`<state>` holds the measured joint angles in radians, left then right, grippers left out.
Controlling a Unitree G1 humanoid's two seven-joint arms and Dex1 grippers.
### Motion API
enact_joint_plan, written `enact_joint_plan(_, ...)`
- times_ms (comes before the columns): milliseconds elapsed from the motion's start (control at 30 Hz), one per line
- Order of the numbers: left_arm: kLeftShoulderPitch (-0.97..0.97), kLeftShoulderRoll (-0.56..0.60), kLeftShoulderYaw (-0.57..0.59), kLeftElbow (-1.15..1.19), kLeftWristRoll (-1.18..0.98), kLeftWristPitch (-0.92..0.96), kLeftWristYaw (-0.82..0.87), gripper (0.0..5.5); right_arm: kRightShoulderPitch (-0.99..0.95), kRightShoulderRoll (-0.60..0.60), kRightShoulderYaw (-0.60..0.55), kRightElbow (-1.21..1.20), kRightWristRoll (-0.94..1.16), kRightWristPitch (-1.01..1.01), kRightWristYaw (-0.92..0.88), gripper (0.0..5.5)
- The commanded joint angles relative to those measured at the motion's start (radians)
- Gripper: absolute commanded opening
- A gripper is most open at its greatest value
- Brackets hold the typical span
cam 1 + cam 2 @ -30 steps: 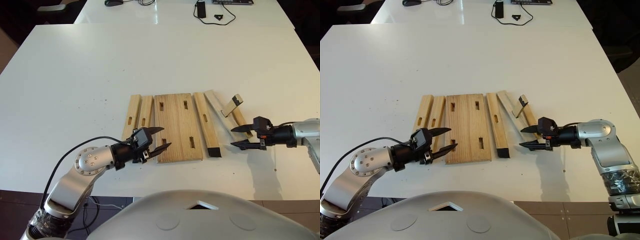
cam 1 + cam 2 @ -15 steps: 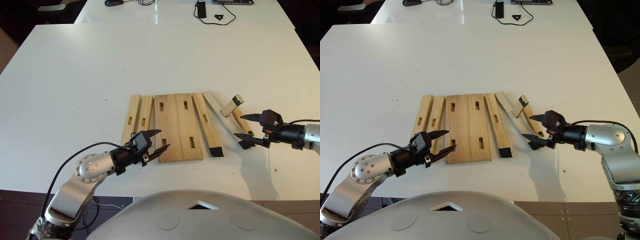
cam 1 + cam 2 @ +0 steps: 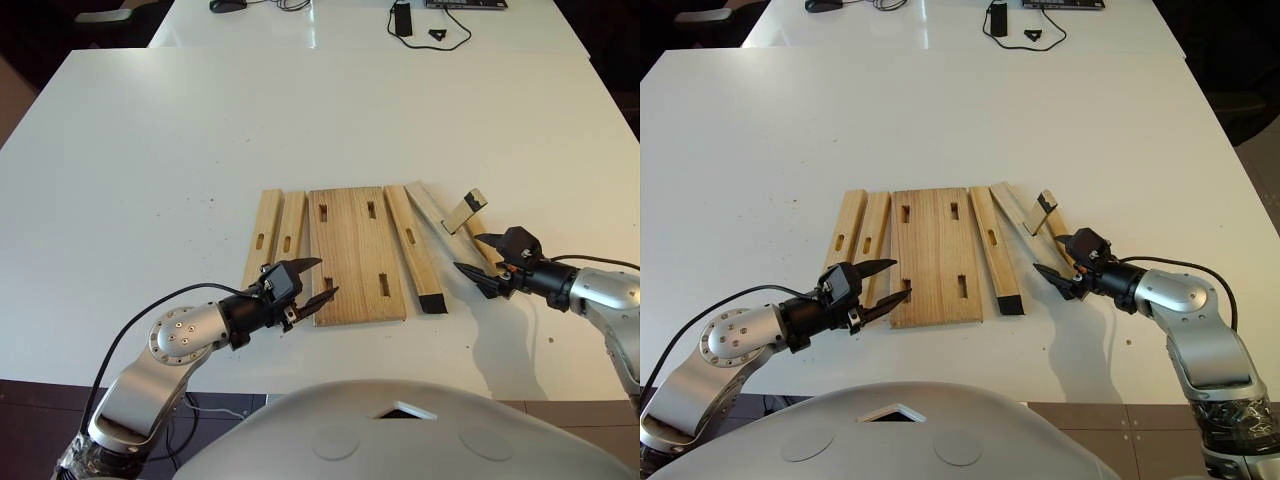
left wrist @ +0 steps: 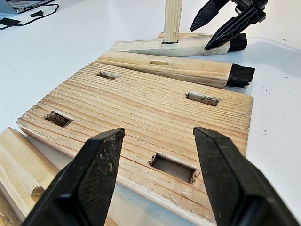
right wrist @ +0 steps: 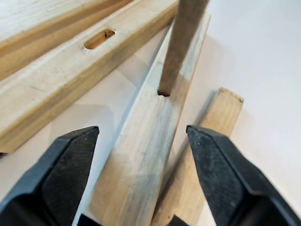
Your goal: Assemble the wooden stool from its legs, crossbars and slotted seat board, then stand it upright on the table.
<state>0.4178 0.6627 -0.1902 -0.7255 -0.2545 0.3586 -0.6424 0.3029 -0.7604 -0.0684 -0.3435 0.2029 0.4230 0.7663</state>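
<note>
White table [image 3: 200, 130] shows assembly barely begun: seat board [image 3: 355, 255] flat at centre, legs [image 3: 263, 238] flat at 9 and 3 o'clock, one crossbar [image 3: 463, 211] pegged upright, left gripper [image 3: 326, 278] and right gripper [image 3: 467, 252] gaping, empty.

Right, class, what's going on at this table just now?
The seat board and legs lie flat on the table, unjoined, except one crossbar standing in a leg. The left gripper is open at the board's near edge, the right gripper open at that leg. Neither holds anything.
</note>
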Motion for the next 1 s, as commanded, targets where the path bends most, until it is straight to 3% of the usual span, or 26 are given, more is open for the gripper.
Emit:
enact_joint_plan(33,0.004,0.012,0.004,-0.010,0.009,0.006,-0.005,2.72,0.010,0.020,-0.004,0.035,-0.005,-0.019,-0.014,3.41)
enact_joint_plan(333,0.001,0.025,0.014,-0.004,0.006,0.004,-0.016,2.72,0.034,0.056,-0.009,0.050,0.015,0.000,-0.020,3.41)
enact_joint_plan(667,-0.008,0.034,0.031,0.011,0.003,-0.004,-0.037,2.72,0.022,0.080,0.012,0.089,0.016,0.035,-0.051,2.04)
enact_joint_plan(1000,-0.095,-0.024,0.120,0.019,-0.084,0.037,0.001,2.72,-0.109,0.213,-0.110,0.022,0.205,0.077,-0.118,2.02)
